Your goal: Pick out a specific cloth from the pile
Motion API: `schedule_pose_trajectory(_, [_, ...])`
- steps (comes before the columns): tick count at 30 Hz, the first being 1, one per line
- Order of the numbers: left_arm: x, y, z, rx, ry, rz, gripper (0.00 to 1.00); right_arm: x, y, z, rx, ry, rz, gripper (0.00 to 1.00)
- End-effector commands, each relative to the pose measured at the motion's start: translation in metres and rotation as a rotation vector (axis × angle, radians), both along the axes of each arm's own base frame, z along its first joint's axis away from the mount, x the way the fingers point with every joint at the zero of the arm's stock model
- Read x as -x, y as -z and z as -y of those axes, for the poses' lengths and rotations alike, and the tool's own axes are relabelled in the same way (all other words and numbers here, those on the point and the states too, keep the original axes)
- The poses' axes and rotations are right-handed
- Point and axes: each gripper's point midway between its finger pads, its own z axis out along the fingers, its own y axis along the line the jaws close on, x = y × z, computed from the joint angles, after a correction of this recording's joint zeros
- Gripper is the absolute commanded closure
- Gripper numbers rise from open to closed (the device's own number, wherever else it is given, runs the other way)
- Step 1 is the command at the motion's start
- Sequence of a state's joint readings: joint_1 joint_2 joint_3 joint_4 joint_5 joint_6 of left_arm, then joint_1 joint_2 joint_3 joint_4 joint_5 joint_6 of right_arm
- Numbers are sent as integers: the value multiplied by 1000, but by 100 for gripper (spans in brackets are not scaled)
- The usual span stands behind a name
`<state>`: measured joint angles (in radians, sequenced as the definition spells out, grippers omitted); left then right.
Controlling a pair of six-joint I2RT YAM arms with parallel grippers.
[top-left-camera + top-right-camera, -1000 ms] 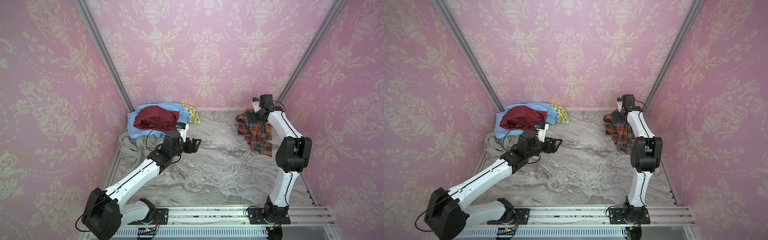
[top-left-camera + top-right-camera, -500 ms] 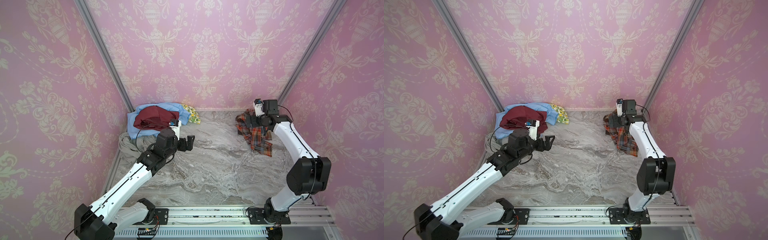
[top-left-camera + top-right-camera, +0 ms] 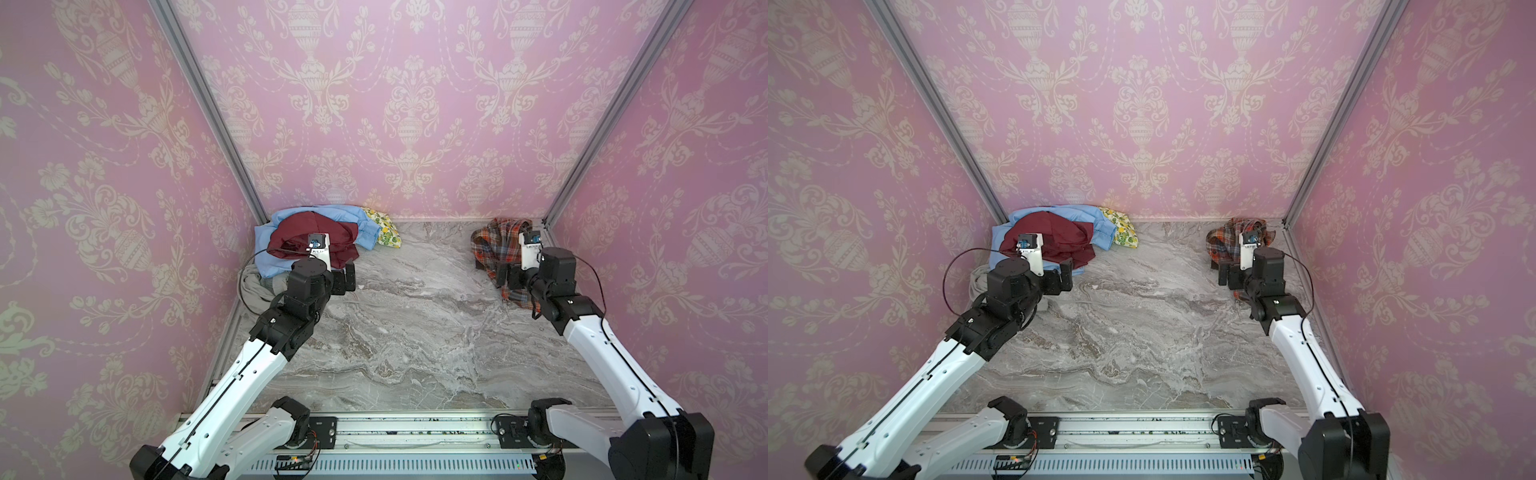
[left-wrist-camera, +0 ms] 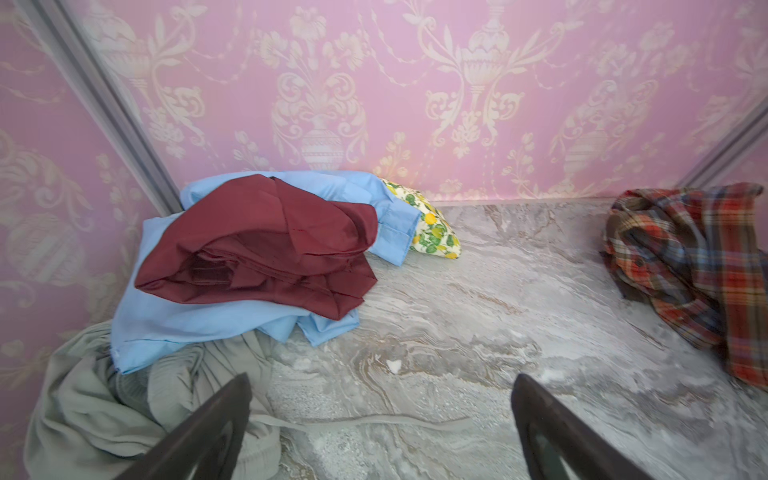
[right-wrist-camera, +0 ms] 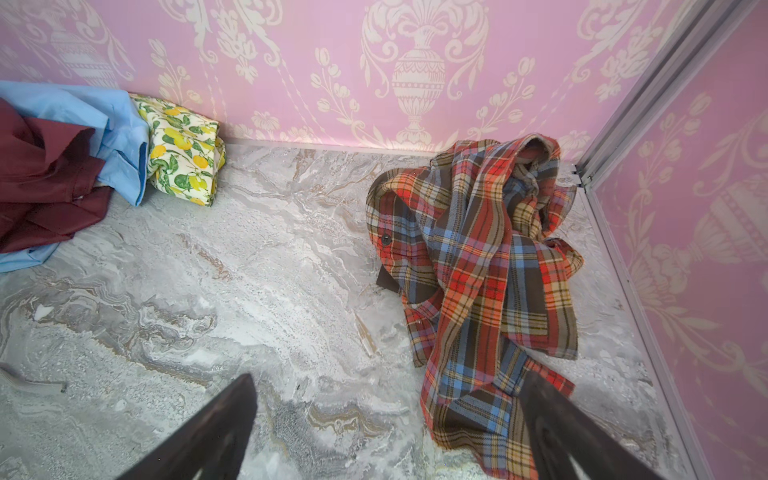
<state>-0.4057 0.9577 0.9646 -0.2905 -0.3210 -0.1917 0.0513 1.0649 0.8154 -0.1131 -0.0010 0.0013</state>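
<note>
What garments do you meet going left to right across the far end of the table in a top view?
Grey-beige garment → maroon garment → yellow-green floral cloth → plaid shirt. The light-blue shirt spreads under the maroon one, so it is left out.

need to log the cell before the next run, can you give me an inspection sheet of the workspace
surface: grey marble-pattern tabletop, no spills seen
job's things: plaid shirt lies crumpled alone in the far right corner; pile of light-blue, maroon, grey-beige and floral garments in the far left corner
clutter: nothing seen
grippers: left gripper open, empty, near the pile; right gripper open, empty, at the plaid shirt's near edge
cables: black cable loops free off each wrist
surroundings: pink patterned walls, metal rail in front
</note>
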Motion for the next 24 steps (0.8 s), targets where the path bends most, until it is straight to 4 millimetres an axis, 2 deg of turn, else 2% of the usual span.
schedule_pose_trajectory(1, [-15, 1, -36, -33, -135, 32, 1, 3, -6, 0, -35, 21, 114, 0])
schedule_pose_trajectory(5, [-33, 34, -68, 25, -237, 35, 1, 11, 16, 2, -23, 25, 136, 0])
schedule_pose_trajectory(8, [-45, 77, -94, 52, -307, -32, 1, 12, 34, 5, -16, 36, 138, 0])
schedule_pose_trajectory(11, [-49, 129, -101, -23, -317, -126, 1, 11, 48, 5, -16, 37, 141, 0])
schedule_pose_trajectory(13, [-50, 152, -100, -57, -294, -125, 1, 8, 58, 6, -15, 45, 132, 0])
schedule_pose_trajectory(17, [-54, 178, -104, -140, -277, -75, 1, 2, 81, 6, -8, 44, 119, 0])
schedule_pose_trajectory(21, [-58, 199, -98, -161, -220, -81, 1, -4, 96, 10, 12, 61, 136, 0])
schedule_pose_trajectory(24, [-59, 207, -103, -165, -220, -42, 1, -10, 105, 10, 23, 59, 141, 0])
